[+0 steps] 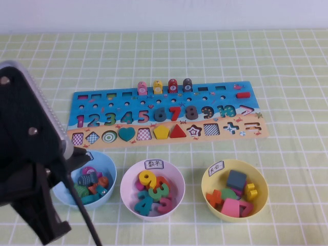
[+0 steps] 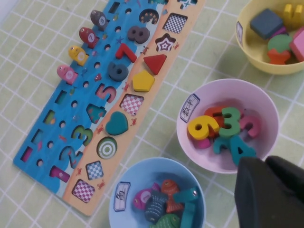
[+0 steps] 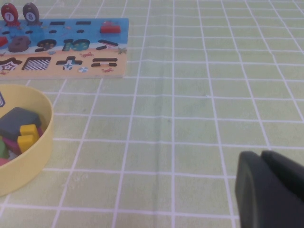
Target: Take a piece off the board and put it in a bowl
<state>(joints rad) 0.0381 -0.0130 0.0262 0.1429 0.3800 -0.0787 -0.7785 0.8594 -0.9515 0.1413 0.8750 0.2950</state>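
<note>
— Three bowls in the near row: where is the piece (image 1: 231, 207)?

— In the yellow bowl (image 1: 258, 206), on the right, flat among other shapes near its front. The pink bowl (image 1: 176, 177) is in the middle, the blue bowl (image 1: 110, 165) on the left.

— And the claws?

— Left gripper (image 2: 270, 190) hangs over the blue bowl; right gripper (image 3: 268, 187) is above bare cloth beside the yellow bowl. Both are closed and empty.

— Farther back?

— The board (image 1: 169, 138) lies beyond the bowls, apart from them.
</note>
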